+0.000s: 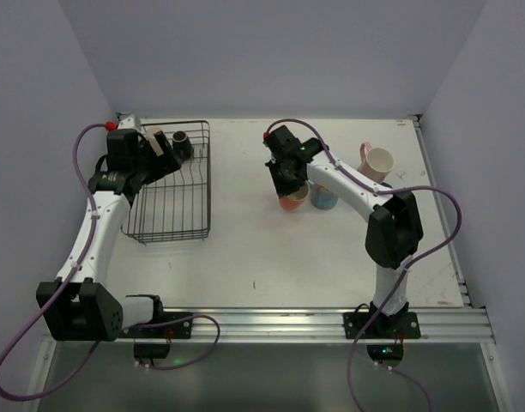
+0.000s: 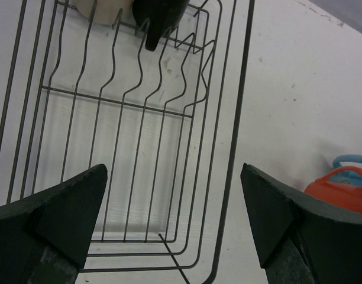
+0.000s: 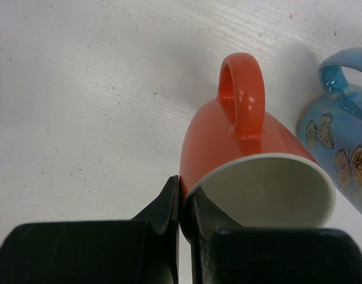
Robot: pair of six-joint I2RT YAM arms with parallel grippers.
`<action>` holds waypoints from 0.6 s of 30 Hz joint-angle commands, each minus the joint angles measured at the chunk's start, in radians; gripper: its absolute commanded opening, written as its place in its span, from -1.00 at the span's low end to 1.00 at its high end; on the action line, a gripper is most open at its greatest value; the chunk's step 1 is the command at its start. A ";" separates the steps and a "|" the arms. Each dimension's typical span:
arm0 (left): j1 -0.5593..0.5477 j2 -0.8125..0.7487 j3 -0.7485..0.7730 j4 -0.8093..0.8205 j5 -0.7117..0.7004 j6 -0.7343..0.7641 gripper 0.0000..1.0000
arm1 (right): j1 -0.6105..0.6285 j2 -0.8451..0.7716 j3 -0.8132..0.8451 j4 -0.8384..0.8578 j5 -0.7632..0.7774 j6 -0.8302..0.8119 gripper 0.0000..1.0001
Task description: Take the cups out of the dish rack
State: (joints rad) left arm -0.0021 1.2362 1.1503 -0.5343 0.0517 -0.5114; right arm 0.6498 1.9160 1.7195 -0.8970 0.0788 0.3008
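Observation:
The black wire dish rack (image 1: 172, 206) stands at the left. A black mug (image 1: 182, 142) lies at its far end, and in the left wrist view it (image 2: 160, 18) sits next to a cream mug (image 2: 101, 9). My left gripper (image 1: 155, 148) is open and empty above the rack (image 2: 240, 118), jaws wide apart (image 2: 174, 177). My right gripper (image 1: 290, 178) is shut on the rim wall of the orange-red mug (image 3: 240, 142), one finger inside and one outside (image 3: 186, 189). That mug (image 1: 293, 201) is at table level beside a light blue mug (image 1: 323, 198).
The light blue butterfly mug (image 3: 341, 148) is close to the right of the orange one. A pink mug (image 1: 377, 161) stands upright at the far right. The orange mug (image 2: 341, 186) also shows right of the rack in the left wrist view.

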 commanded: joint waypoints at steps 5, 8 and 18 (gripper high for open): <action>0.002 0.063 0.074 -0.012 -0.085 0.057 0.96 | 0.007 0.020 0.058 -0.042 0.105 -0.066 -1.00; 0.002 0.065 0.075 -0.006 -0.088 0.062 0.96 | 0.007 0.040 0.066 -0.063 0.122 -0.075 -1.00; 0.002 0.111 0.127 -0.020 -0.089 0.091 0.96 | 0.007 0.084 0.087 -0.059 0.113 -0.091 -1.00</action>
State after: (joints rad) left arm -0.0021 1.3361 1.2289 -0.5568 -0.0151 -0.4511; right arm 0.6548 2.0045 1.7378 -0.9447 0.1654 0.2440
